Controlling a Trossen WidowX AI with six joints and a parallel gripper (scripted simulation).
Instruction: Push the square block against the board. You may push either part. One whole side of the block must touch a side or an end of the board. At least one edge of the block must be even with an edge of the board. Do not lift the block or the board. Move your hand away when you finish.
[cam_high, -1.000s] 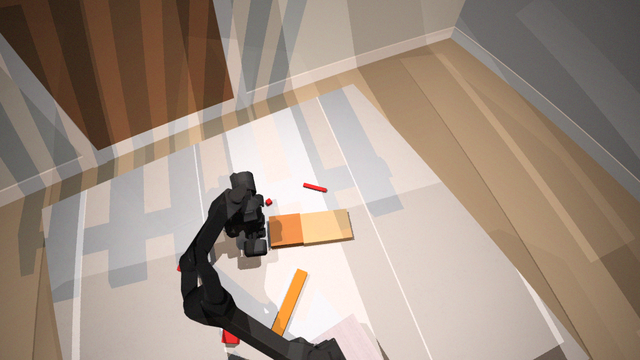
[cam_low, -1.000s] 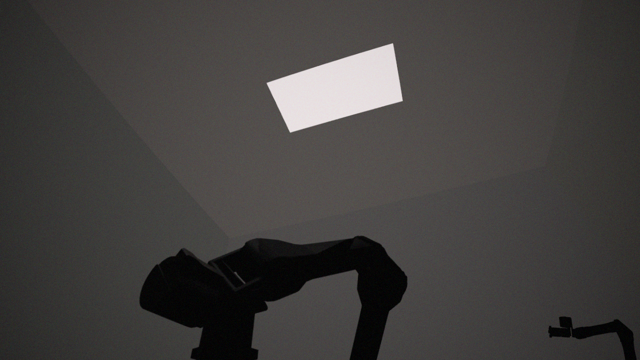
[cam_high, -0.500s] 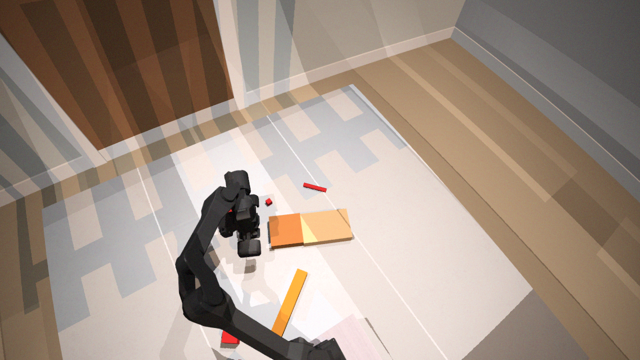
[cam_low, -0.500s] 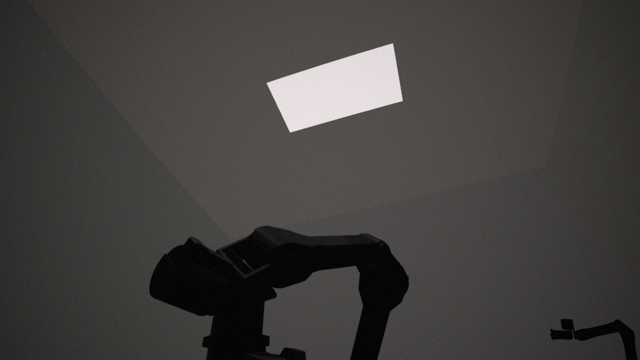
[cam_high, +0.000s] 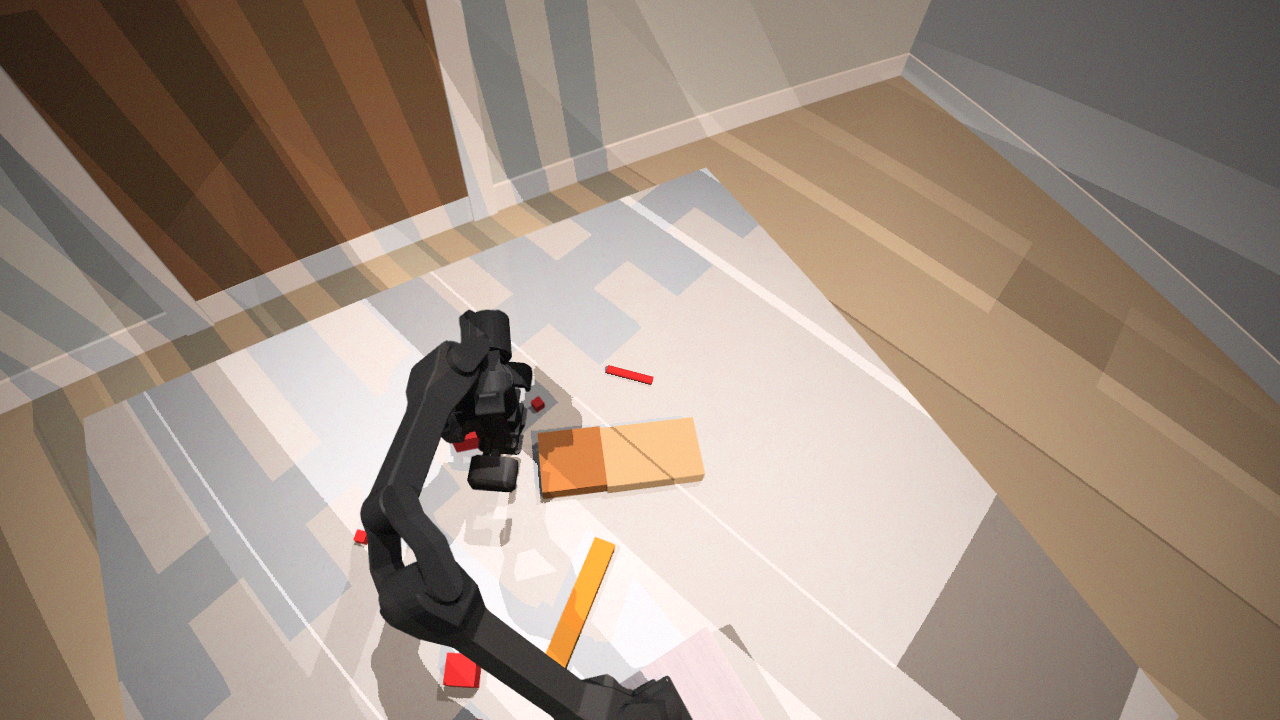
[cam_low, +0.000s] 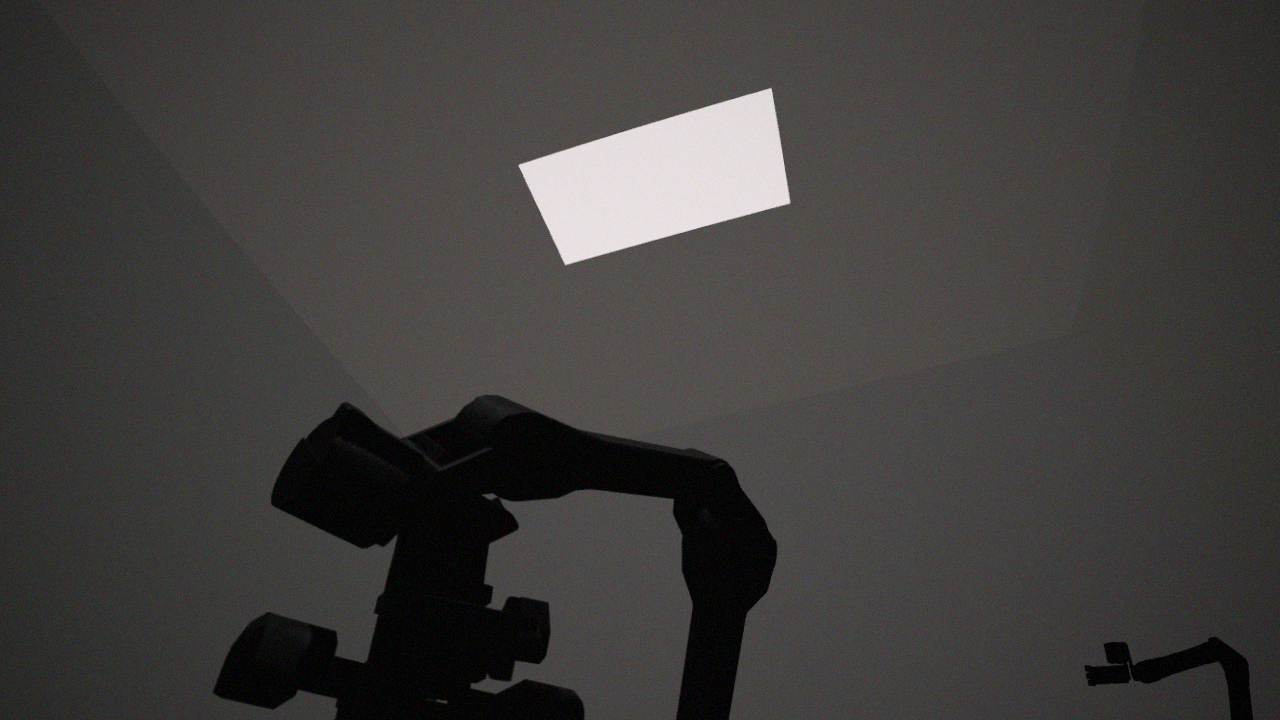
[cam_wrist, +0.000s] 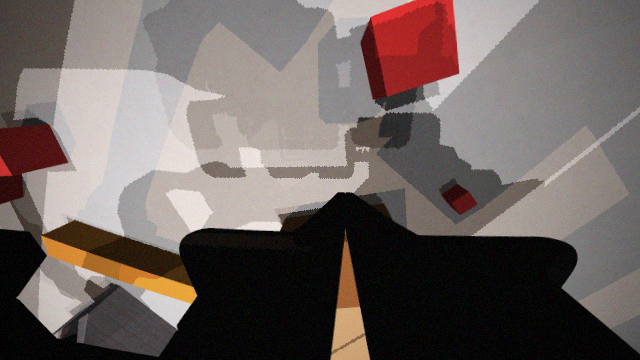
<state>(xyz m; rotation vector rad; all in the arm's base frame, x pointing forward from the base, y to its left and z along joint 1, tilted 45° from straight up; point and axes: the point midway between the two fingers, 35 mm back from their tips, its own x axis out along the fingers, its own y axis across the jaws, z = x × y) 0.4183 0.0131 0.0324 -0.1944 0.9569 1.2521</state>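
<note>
The block (cam_high: 572, 460), darker orange, lies flat on the surface (cam_high: 805, 465) with its right side against the end of the paler board (cam_high: 651, 453); their near and far edges look even, though shadow blurs the seam. The fingers, closed on nothing, sit just left of the block. A careless withdrawal could clip the block and skew it.
</note>
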